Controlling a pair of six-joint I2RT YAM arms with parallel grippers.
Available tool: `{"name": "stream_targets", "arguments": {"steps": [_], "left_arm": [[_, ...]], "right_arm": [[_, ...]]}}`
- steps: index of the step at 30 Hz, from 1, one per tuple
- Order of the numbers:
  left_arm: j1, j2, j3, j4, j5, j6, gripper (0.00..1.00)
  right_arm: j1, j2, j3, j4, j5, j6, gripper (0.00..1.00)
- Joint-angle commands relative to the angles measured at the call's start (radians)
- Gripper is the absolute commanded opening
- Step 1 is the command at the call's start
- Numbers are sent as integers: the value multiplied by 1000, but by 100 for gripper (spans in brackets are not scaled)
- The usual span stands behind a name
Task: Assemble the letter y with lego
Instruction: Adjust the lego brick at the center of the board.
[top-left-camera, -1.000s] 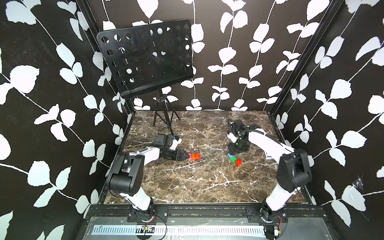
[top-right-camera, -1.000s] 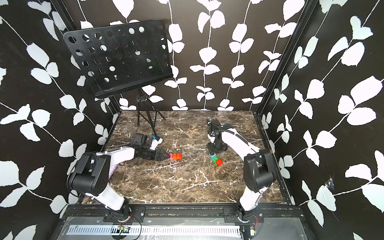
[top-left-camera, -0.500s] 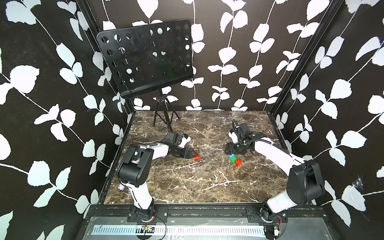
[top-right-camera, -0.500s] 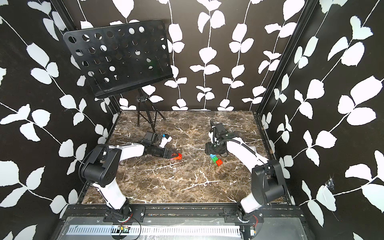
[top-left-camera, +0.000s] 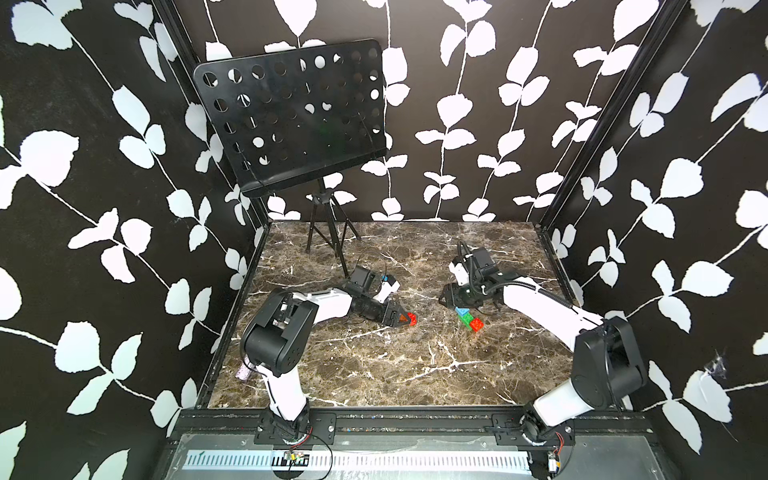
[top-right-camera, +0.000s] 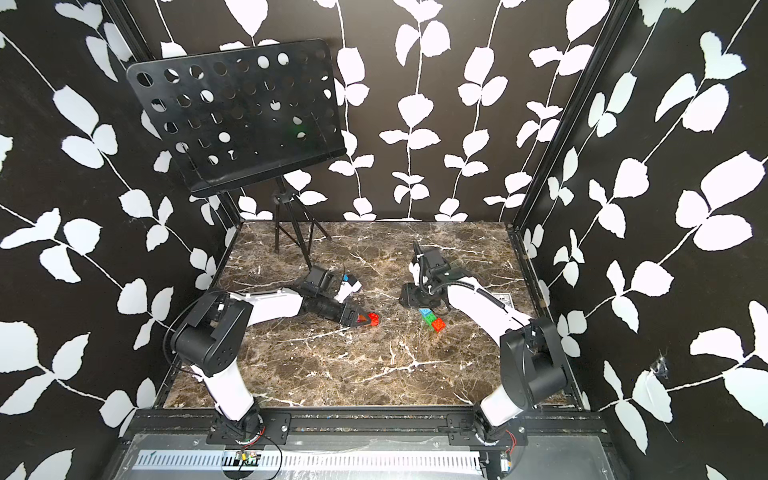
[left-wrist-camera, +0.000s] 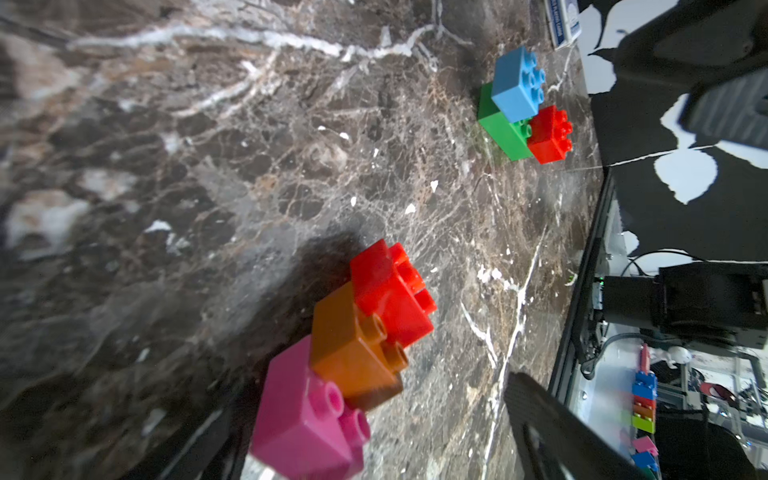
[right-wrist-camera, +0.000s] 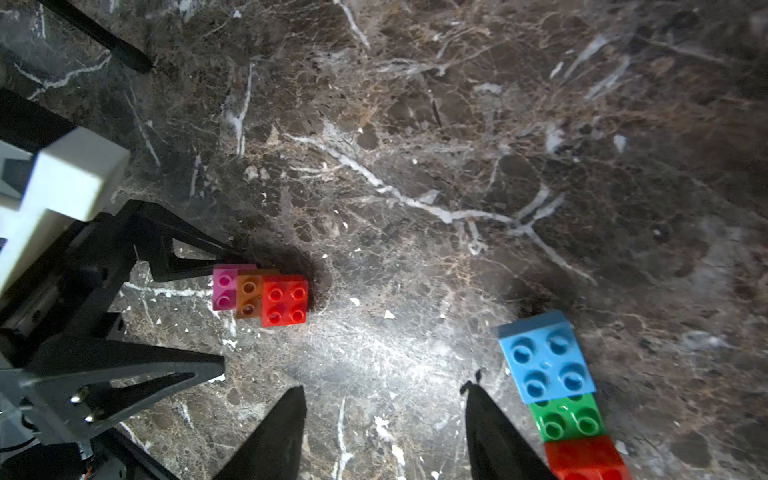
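Observation:
A stem of lego, pink (left-wrist-camera: 299, 415), orange (left-wrist-camera: 353, 345) and red (left-wrist-camera: 386, 295), lies on the marble and shows in both top views (top-left-camera: 409, 319) (top-right-camera: 372, 319). My left gripper (left-wrist-camera: 374, 395) (right-wrist-camera: 235, 311) is open around its pink end; one finger (right-wrist-camera: 195, 257) touches the pink brick, the other finger (right-wrist-camera: 166, 370) stands apart. A cluster of blue (right-wrist-camera: 544, 357), green (right-wrist-camera: 569, 419) and red (right-wrist-camera: 586, 457) bricks lies to the right (top-left-camera: 469, 318) (top-right-camera: 430, 319). My right gripper (right-wrist-camera: 383, 386) (top-left-camera: 451, 300) hovers open beside the blue brick, with bare marble between its fingers.
A black music stand (top-left-camera: 291, 116) on a tripod (top-left-camera: 328, 241) stands at the back left. A small printed card (top-right-camera: 503, 297) lies near the table's right edge. Patterned walls close in three sides. A pink object (top-left-camera: 243, 374) lies inside the left rail.
The left gripper and the stem have shifted a little to the right. The right arm has dropped low, and its gripper has moved slightly left off the cluster.

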Motion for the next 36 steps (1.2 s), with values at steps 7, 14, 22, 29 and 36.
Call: {"name": "stream_targets", "arguments": {"steps": [7, 14, 22, 29, 36], "left_arm": [[104, -121, -53, -100, -80, -78, 89], [104, -113, -106, -72, -80, -118, 71], [92, -78, -87, -60, -98, -142, 73], [65, -42, -51, -60, -100, -159, 75], [62, -18, -44, -80, -158, -162, 71]], "right_arm": [[43, 155, 114, 153, -100, 88, 59], [44, 197, 102, 228, -157, 137, 57], [44, 201, 71, 252, -157, 147, 58], [45, 215, 60, 269, -169, 157, 58], [45, 218, 52, 263, -171, 157, 58]]}}
